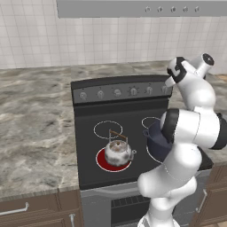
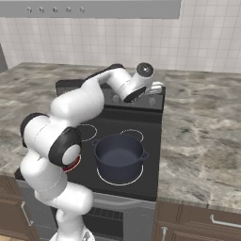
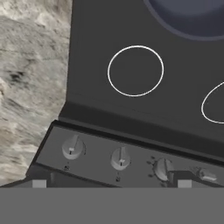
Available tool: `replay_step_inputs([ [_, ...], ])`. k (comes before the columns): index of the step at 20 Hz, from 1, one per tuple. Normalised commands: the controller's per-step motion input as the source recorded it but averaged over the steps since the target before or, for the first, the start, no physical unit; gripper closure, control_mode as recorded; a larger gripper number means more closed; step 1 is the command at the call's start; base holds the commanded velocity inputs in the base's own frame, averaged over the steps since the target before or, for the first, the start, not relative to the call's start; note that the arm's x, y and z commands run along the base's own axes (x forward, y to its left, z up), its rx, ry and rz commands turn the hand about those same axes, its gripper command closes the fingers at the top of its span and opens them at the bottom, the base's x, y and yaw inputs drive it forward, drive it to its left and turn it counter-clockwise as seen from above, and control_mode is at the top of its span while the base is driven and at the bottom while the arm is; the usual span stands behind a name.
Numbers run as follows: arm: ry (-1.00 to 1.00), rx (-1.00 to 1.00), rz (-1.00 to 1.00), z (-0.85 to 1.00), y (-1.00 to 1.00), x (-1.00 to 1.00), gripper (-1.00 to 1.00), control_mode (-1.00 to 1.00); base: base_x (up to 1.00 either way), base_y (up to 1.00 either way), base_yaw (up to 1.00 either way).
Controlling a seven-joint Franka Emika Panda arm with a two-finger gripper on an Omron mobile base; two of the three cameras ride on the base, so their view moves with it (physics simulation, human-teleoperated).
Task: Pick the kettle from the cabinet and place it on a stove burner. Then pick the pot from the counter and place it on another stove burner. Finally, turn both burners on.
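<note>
Already the kettle (image 1: 118, 152) sat on the stove's (image 1: 88, 146) glowing front-left burner (image 1: 103, 163) and the pot (image 2: 118, 154) on its front-right one. The gripper (image 2: 157, 88), released and empty, hovered over the knobs (image 3: 120, 158); it should probably centre on the pot burner's knob before closing.

Kettle (image 1: 118, 152) on front-left burner, pot (image 2: 118, 154) on front-right; knobs (image 3: 72, 148) behind.
</note>
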Motion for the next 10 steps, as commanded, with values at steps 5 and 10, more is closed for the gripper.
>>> replay_step_inputs([
  [5, 0.04, 0.01, -0.04, -0.05, 0.0, 0.19, -1.0, -1.0, 0.0, 0.0, 0.0],
  [10, 0.0, 0.04, -0.05, -0.07, 0.0, 0.11, -1.0, -1.0, 0.0, 0.0, 0.0],
])
